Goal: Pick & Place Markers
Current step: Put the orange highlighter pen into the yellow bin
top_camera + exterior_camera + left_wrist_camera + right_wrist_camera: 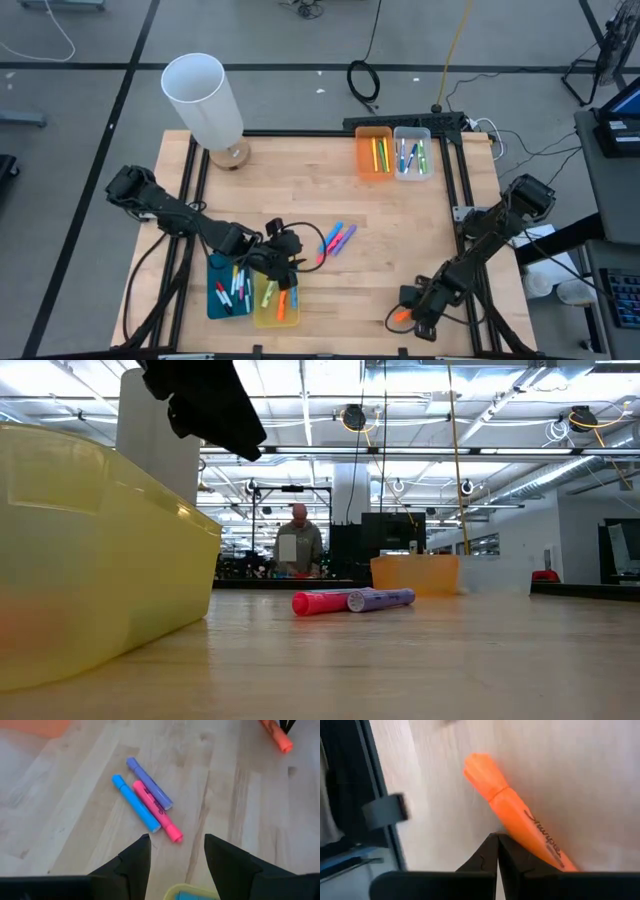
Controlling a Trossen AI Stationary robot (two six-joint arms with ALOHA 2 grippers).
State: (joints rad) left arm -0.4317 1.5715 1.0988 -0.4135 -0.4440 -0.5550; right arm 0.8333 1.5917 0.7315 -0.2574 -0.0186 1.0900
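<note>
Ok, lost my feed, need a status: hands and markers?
Left hand open over yellow plastic bin. Right hand shut beside orange highlighter marker. Blue, pink, purple markers loose mid-table.

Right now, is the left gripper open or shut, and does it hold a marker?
Open and empty. The left gripper shows a clear gap between its fingers, with bare table in it; the pink marker lies beyond them.

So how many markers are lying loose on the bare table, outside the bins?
4: blue marker, pink marker and purple marker together mid-table; orange marker by the right hand.
</note>
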